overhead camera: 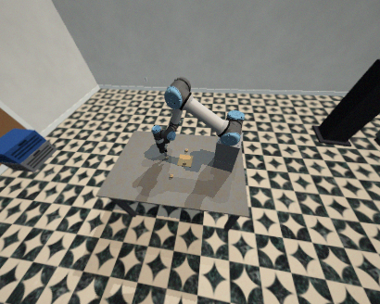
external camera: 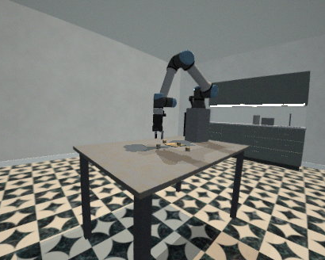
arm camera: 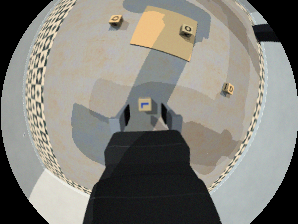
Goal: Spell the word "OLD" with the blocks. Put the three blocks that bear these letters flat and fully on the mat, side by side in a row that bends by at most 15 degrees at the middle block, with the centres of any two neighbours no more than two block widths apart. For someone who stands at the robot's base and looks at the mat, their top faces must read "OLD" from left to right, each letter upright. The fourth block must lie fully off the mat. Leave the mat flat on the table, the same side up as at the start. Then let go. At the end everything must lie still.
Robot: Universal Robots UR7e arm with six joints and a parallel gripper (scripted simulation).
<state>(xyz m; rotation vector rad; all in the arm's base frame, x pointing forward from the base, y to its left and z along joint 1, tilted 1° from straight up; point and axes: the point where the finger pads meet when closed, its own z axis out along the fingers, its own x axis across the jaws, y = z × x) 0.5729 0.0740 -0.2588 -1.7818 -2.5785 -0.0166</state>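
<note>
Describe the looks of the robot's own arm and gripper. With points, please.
The arm [overhead camera: 202,115] [external camera: 200,78] has pale grey, tube-shaped links, dark grey joint housings and round blue joint caps. The gripper [overhead camera: 164,155] [external camera: 158,135] [arm camera: 145,110] has a blocky black body and two slim fingers, grey outside with black inner pads. No loose cable or legible marking shows.

The yellow mat lies flat — one lettered block is on it, three blocks rest apart — off the mat.
</note>
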